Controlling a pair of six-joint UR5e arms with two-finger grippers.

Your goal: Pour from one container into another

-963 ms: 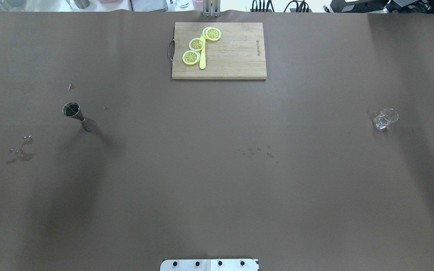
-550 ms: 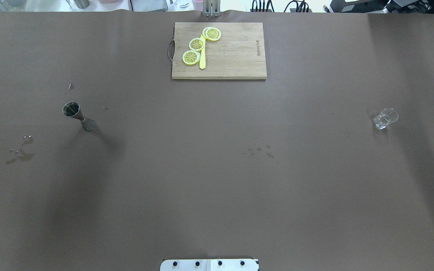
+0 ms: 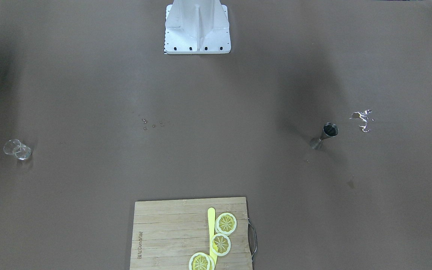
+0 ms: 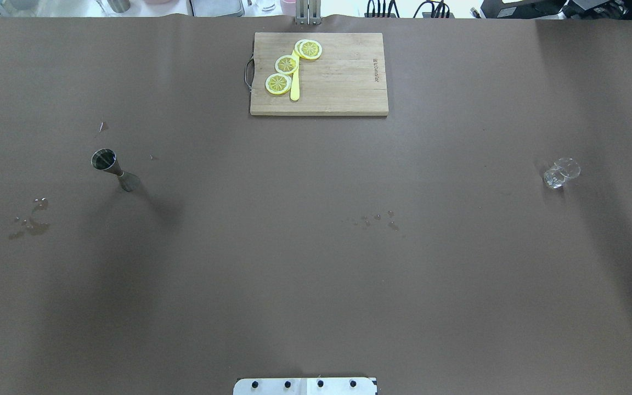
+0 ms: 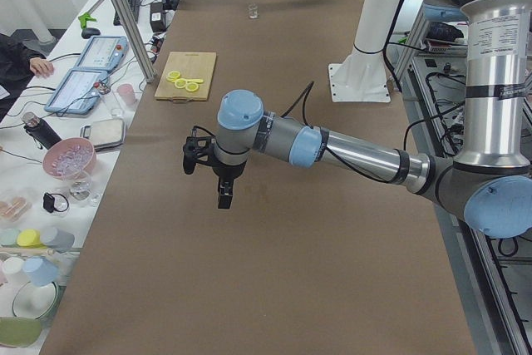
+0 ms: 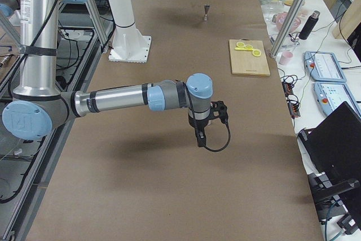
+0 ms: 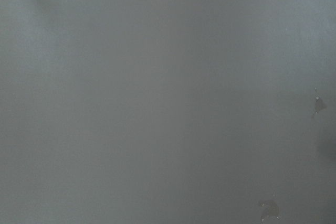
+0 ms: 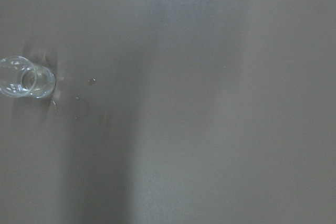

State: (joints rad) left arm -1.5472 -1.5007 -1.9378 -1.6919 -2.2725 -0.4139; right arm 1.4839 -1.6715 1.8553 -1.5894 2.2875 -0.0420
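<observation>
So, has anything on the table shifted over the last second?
Nothing visibly changed. In the overhead view the jigger stands upright on the robot's left side and the glass on its right, neither held. The board with its lemon slices and the wet spots lie just where they were. No arm shows in that view, then or now.

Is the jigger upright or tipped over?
Upright. The jigger stands on its lower cone on the table with its open mouth facing up. The exterior right view also shows it standing.
</observation>
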